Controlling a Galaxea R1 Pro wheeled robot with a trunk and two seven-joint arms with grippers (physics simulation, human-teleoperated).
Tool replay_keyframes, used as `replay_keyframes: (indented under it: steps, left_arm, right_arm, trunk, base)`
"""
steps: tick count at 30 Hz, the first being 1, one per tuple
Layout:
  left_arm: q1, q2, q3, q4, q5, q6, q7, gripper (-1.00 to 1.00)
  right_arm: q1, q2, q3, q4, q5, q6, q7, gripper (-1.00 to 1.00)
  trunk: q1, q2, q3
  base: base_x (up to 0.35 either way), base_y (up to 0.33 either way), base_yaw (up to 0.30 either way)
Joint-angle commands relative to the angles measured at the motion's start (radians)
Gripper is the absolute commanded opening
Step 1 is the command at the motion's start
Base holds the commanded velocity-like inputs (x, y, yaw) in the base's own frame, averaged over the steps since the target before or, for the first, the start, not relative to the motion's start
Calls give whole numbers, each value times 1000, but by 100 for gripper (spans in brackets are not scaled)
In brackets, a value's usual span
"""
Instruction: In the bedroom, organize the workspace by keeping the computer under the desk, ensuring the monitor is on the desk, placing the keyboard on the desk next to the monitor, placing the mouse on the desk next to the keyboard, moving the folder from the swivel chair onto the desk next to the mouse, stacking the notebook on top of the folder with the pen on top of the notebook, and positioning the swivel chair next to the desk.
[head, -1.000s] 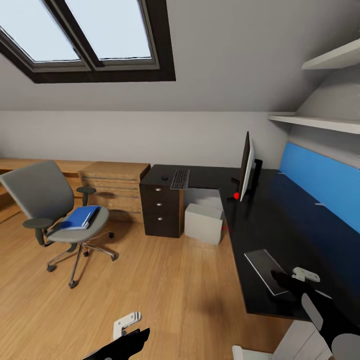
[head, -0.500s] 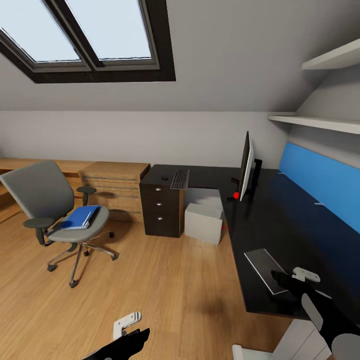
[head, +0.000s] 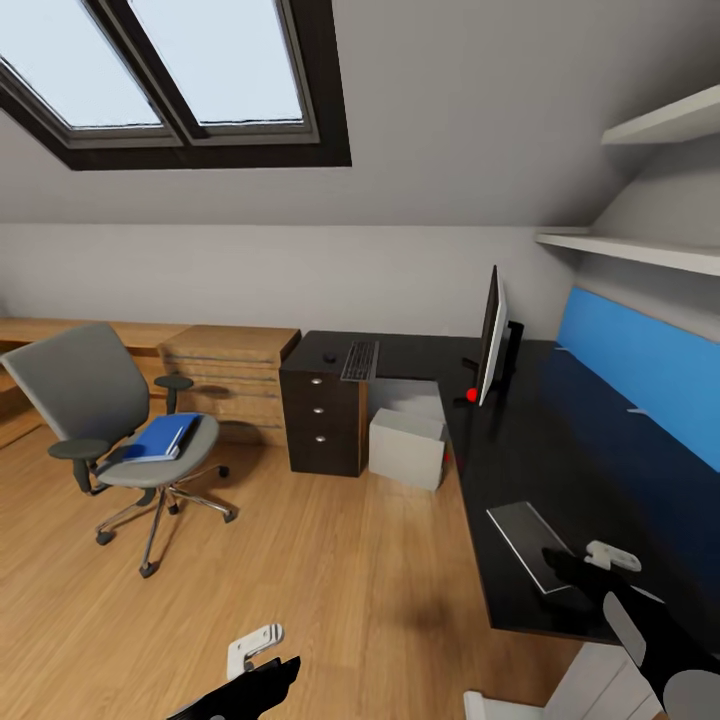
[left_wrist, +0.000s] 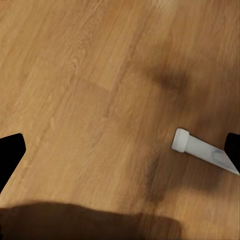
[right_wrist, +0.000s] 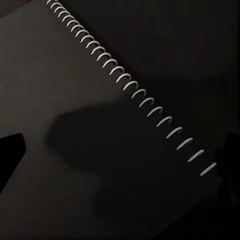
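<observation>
**over the notebook, with the folder still across the room**

at the near end of the table (head: 560, 470), the right gripper (head: 570, 562) hangs just above the notebook (head: 530, 540), which lies flat by the table's edge. the right wrist view looks straight down on its dark cover and white spiral binding, with the jaws spread to either side and nothing between them, which reads as lining up for a pick. the left gripper (head: 262, 655) idles low over the wooden floor (head: 330, 580), also spread wide and empty.

further back, the computer (head: 407, 447) sits on the floor under the table, where the task wants it. the swivel chair (head: 120, 420) stands well apart, carrying the blue folder (head: 160, 437) on its seat. at the far end the monitor (head: 491, 334) stands upright, with the keyboard (head: 361, 359) and mouse (head: 329, 357) side by side above the drawers. since the notebook must top the folder, the folder likely needs moving first.
</observation>
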Motion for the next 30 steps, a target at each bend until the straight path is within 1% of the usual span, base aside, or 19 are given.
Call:
replay_keyframes:
  steps: [1, 10, 17, 24, 30]
  left_arm:
    - [-1, 0, -2, -1, 10, 2, 9, 100]
    - [-1, 0, -2, 0, 10, 2, 9, 100]
    - [-1, 0, -3, 1, 10, 0, 9, 100]
    - [-1, 0, -4, 2, 10, 0, 9, 100]
    - [-1, -1, -5, 2, 10, -1, 9, 100]
  right_arm:
    - [0, 0, -5, -1, -6, 6, 5, 100]
    - [0, 0, -5, -3, -6, 5, 5, 100]
    - [0, 0, -5, -3, -6, 5, 5, 100]
    - [0, 0, -5, -3, -6, 3, 5, 100]
    - [0, 0, -4, -3, -4, 2, 7, 100]
  trunk:
    - [-4, 7, 2]
    - [-4, 7, 2]
    - [-4, 7, 2]
    - [-4, 7, 2]
    - [-4, 7, 2]
  base:
    - [0, 0, 0]
    - [13, 0, 0]
    - [243, 0, 0]
    - [96, 10, 0]
    - [184, 50, 0]
